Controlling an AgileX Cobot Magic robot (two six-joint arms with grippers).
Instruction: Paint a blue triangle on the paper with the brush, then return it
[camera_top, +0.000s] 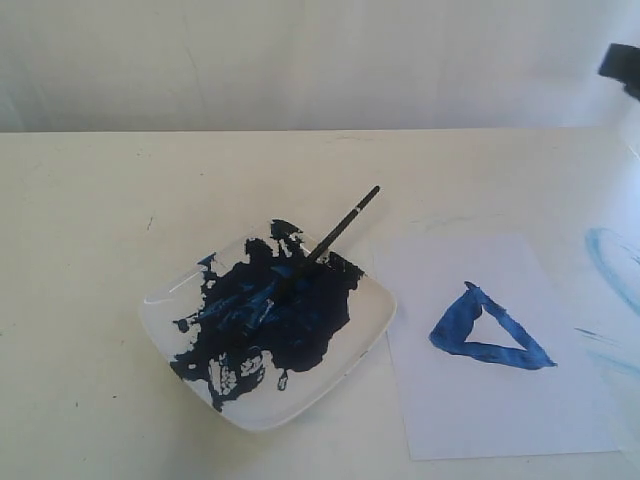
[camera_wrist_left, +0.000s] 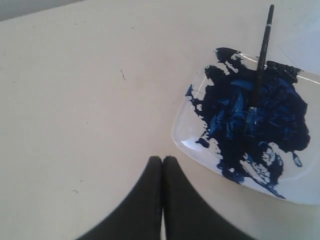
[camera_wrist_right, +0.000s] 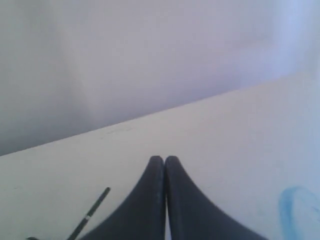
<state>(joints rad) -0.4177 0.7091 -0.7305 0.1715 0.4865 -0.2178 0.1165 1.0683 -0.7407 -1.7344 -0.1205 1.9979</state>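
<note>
The black brush (camera_top: 333, 234) lies with its tip in the dark paint on the white square plate (camera_top: 372, 330), its handle sticking out over the far rim. It also shows in the left wrist view as the brush (camera_wrist_left: 262, 50) on the plate (camera_wrist_left: 186, 134), and its handle end (camera_wrist_right: 92, 210) shows in the right wrist view. The blue triangle (camera_top: 488, 330) is painted on the white paper (camera_top: 480, 410) right of the plate. My left gripper (camera_wrist_left: 162, 159) is shut and empty above bare table near the plate. My right gripper (camera_wrist_right: 164, 160) is shut and empty, away from the brush.
Faint light-blue smears (camera_top: 610, 255) mark the table right of the paper; one smear (camera_wrist_right: 295, 210) shows in the right wrist view. A dark bit of the right arm (camera_top: 622, 65) sits at the top right corner. A pale wall stands behind the table's far edge.
</note>
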